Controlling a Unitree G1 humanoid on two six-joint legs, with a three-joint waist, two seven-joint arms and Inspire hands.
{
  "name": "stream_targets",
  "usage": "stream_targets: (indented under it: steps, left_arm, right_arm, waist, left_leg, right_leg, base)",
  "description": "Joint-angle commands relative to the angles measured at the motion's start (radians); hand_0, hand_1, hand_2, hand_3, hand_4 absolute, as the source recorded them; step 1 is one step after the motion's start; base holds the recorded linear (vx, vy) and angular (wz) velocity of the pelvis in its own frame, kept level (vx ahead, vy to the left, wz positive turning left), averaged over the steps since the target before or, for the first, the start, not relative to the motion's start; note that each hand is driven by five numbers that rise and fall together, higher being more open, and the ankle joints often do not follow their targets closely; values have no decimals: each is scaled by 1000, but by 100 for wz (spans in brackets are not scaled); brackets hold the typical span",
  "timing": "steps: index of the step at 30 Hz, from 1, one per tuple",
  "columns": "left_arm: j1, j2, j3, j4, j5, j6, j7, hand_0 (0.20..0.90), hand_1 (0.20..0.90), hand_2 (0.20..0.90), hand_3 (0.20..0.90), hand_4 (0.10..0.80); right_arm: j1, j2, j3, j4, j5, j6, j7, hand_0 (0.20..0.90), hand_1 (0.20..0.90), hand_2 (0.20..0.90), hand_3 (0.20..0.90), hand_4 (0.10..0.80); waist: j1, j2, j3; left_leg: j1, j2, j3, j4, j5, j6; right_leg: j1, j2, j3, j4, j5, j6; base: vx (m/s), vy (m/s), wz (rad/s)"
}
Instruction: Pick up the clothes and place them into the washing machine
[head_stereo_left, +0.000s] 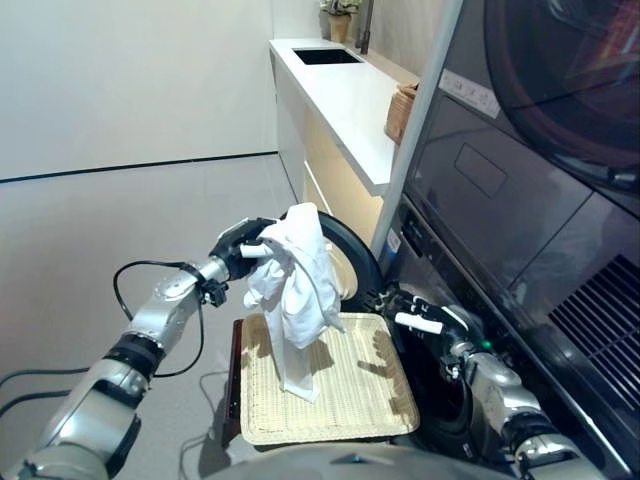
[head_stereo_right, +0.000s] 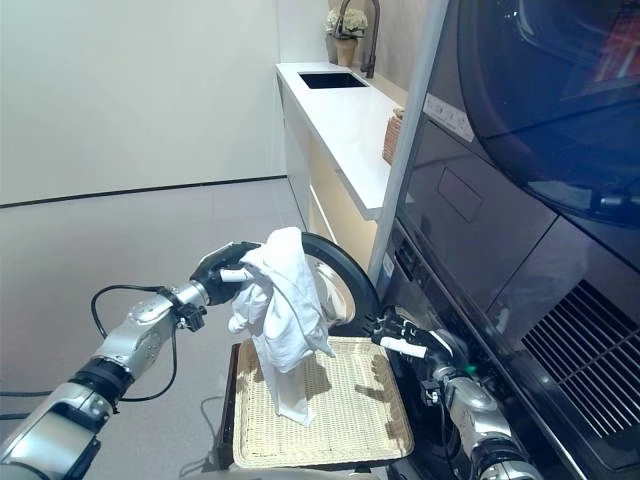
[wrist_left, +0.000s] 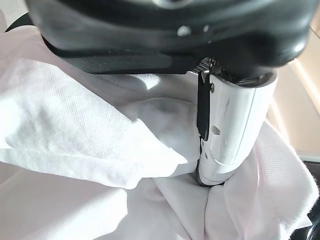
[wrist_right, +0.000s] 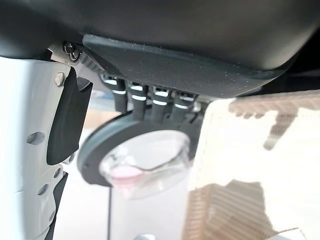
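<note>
Both eye views look down on the tray (head_stereo_left: 380, 400); wrist views sit close.

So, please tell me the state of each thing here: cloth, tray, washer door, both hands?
white cloth: lifted, lower end touching the tray
wicker tray: holds nothing but the cloth's end
washing machine door: open
left hand: shut on the cloth
right hand: open, holds nothing, by the tray's right edge

Your robot has two silver-grey arms built of rounded segments with black bands at the joints. Each ends in a dark hand: the left hand (head_stereo_left: 238, 246) and the right hand (head_stereo_left: 410, 310) both carry a white thumb cover, dotted with small screws in the wrist views.
</note>
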Motion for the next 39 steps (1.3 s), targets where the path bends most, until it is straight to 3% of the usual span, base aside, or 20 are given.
stream_targets:
  steps: [1,20,39]
  left_arm:
    - [-203,-14,89,31,-44,-129,-24,200,200,200,200,300]
    - [-230,-141,-42,-98,-119,-90,-65,200,200,200,200,300]
    - [-234,-166,-51,-93,-111,-89,-69,200,200,200,200,300]
  right_arm:
    - [-104,-49,-14,-52,50,-83,8,900,900,900,900,800]
    - [-265,134,174,6,127,-45,53,900,900,900,900,800]
    - [-291,196,286,11,88,-21,95,900,900,900,900,800]
  waist:
    - [16,-4,-59]
    - [41,3,-53]
    - [49,4,-53]
  left_leg:
    - [-43,48,-45,-2,26,-72]
    - [-52,46,-54,-3,32,-71]
    - [-54,45,-60,-3,33,-74]
  right_leg:
    - [33,-107,-6,42,-21,111]
    - [36,-108,-20,38,-20,107]
    - [43,-108,-28,38,-24,104]
  base:
    - [0,0,0]
    - [0,0,0]
    - [0,0,0]
